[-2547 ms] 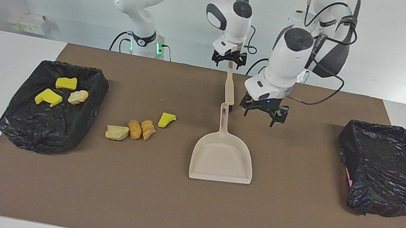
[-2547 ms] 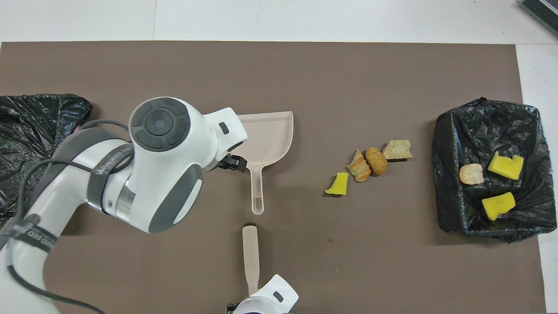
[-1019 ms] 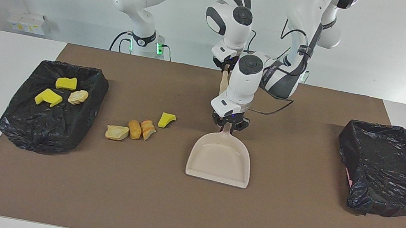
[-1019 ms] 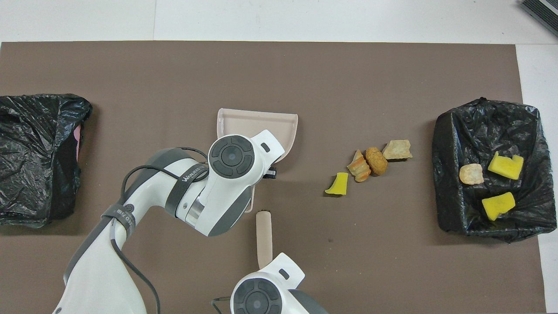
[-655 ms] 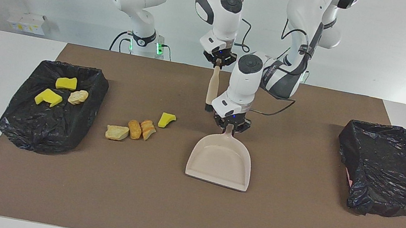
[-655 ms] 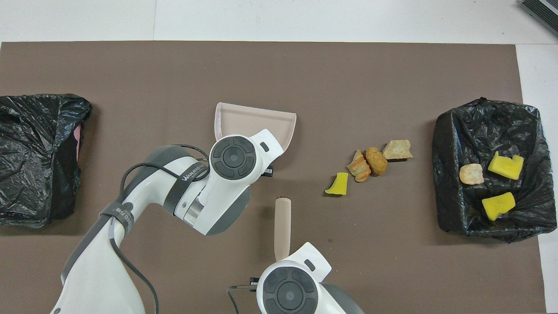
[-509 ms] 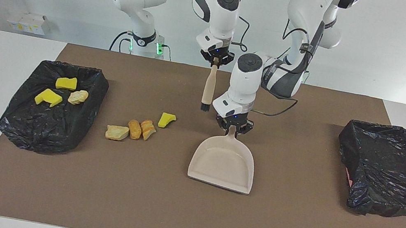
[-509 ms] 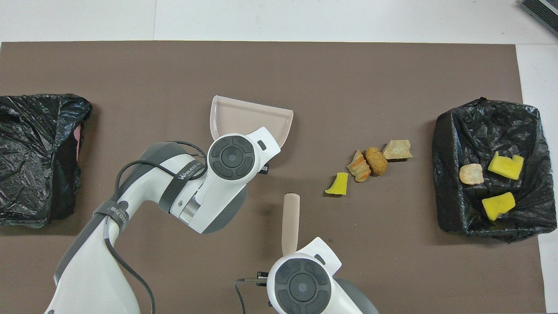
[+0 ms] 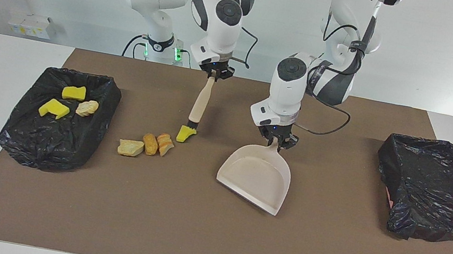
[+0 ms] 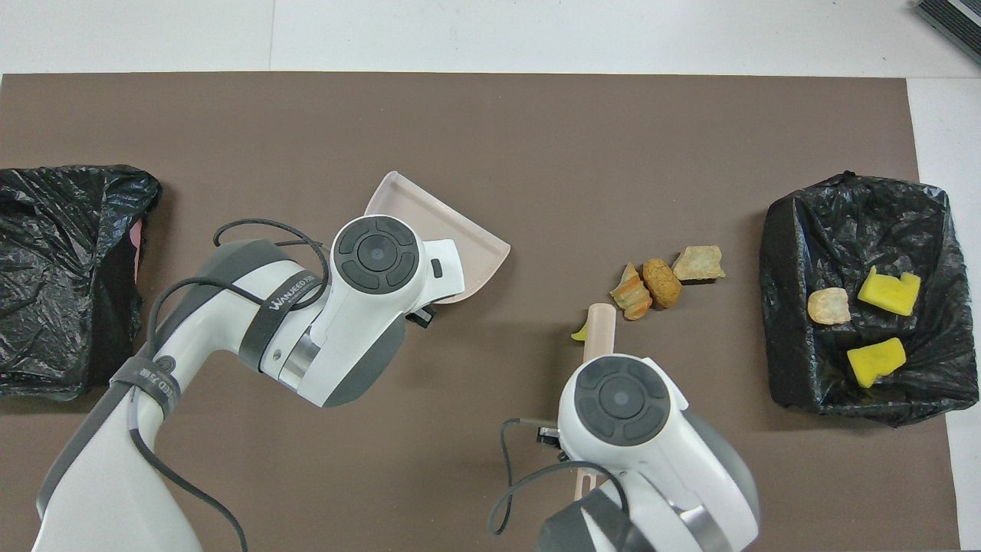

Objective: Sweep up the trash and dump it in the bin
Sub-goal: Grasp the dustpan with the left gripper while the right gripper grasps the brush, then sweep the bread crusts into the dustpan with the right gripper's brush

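Where brush [image 9: 201, 101] meets trash [image 9: 186, 133], yellow, seemingly wedge-shaped

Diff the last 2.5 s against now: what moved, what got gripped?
The left tool closed on the beige plastic dustpan by its handle, lifted and turned it. The right tool, having closed on the beige-handled brush, swung it toward the right arm's end, bristles now at the loose yellow sponge scrap. Unchanged: the three tan bread-like chunks on the mat, the scraps in the black-lined bin, and the other black-lined bin.
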